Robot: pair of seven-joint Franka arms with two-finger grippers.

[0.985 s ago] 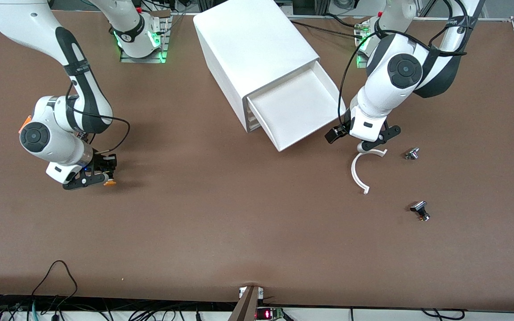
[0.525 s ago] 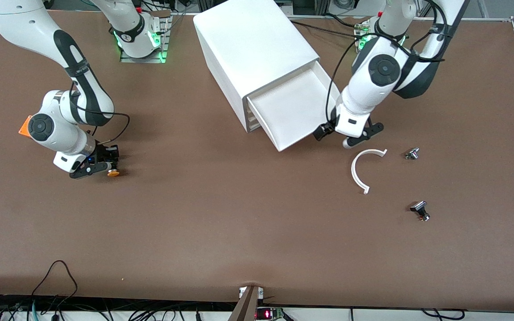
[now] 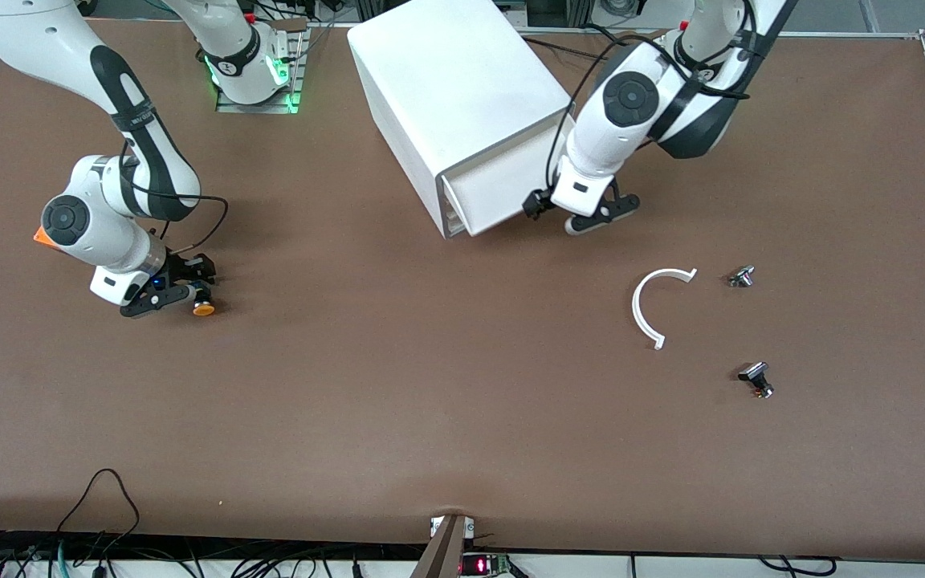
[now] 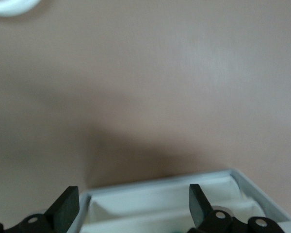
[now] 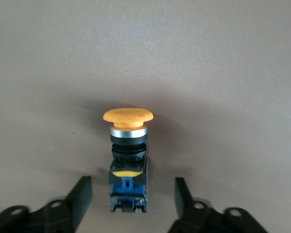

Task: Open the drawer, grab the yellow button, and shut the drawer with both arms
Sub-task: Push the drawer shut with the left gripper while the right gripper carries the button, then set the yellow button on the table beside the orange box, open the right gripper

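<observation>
Button (image 5: pixel 128 160): orange mushroom cap, silver collar, black-and-blue body, lying on the brown table (image 3: pixel 398 385) between the right gripper's (image 3: pixel 181 295) parted fingers (image 5: pixel 76 201), neither pad touching it. Drawer (image 3: pixel 488 197) only partly in the white cabinet (image 3: pixel 446 88), a good part of the tray showing; left gripper (image 3: pixel 571 215) sits at its front, jaws spread wide with nothing between them. Past that gripper, toward the front camera: a white curved strip (image 3: pixel 645 309) and two small silver-black parts (image 3: pixel 742 276) (image 3: pixel 756 379). Lower drawers mostly hidden; left wrist view blurred.
</observation>
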